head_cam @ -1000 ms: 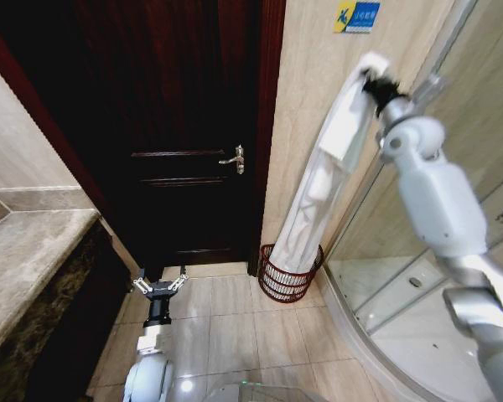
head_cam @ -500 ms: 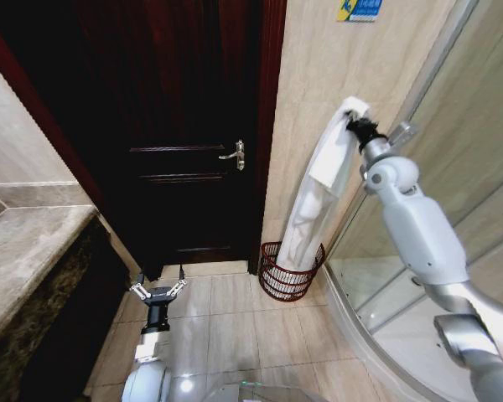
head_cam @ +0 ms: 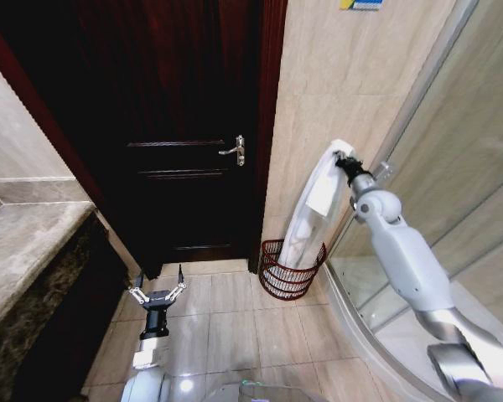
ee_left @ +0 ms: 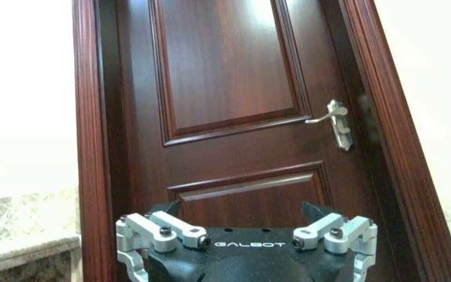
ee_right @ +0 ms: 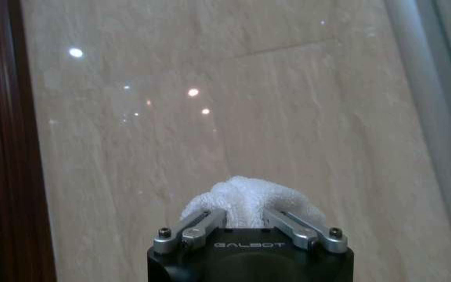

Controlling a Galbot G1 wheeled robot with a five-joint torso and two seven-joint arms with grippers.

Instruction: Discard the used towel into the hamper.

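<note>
Towel (head_cam: pixel 312 209) hangs from my right claw (head_cam: pixel 342 157), pinched tight on its top, lower end inside the hamper (head_cam: pixel 289 270) directly below; my left claw (head_cam: pixel 158 295) idles low, spread apart.

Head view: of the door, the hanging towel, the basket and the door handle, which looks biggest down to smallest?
1. Door, by far the largest.
2. Towel, long and narrow, hanging from the right claw.
3. Hamper, shorter than the towel but wider.
4. Door handle, smallest.
</note>
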